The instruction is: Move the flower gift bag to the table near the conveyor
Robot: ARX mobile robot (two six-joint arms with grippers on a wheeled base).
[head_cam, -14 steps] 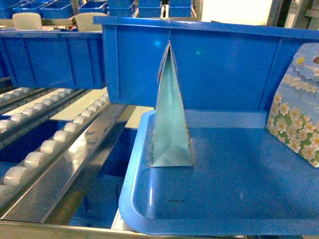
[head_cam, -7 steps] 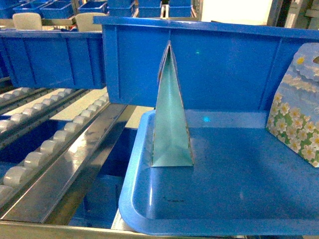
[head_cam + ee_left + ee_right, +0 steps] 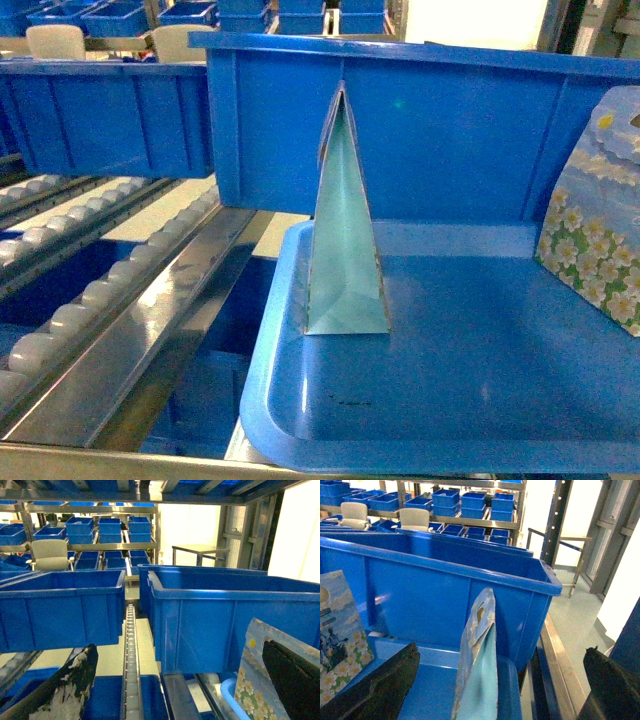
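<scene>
Nothing moved yet, I judge. Flower gift bag (image 3: 598,240) stands on blue tray (image 3: 450,400), conveyor (image 3: 90,300) beside it. Both tools' fingers spread apart, empty. No bench visible.

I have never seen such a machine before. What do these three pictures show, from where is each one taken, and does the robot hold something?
This is a wheeled robot with two arms; each arm ends in two gripping fingers and carries a small camera.

The head view looks forward and down. A blue tray holds two paper gift bags: a pale green one seen edge-on, and a flower gift bag at the right edge. Behind them stand big blue bins. On the left is the conveyor, steel rails with white rollers.

The left wrist view looks along the left arm; the dark shapes at the bottom are its fingers, spread apart. The right wrist view shows the right arm's fingers likewise.

Both grippers are open and hold nothing.
</scene>
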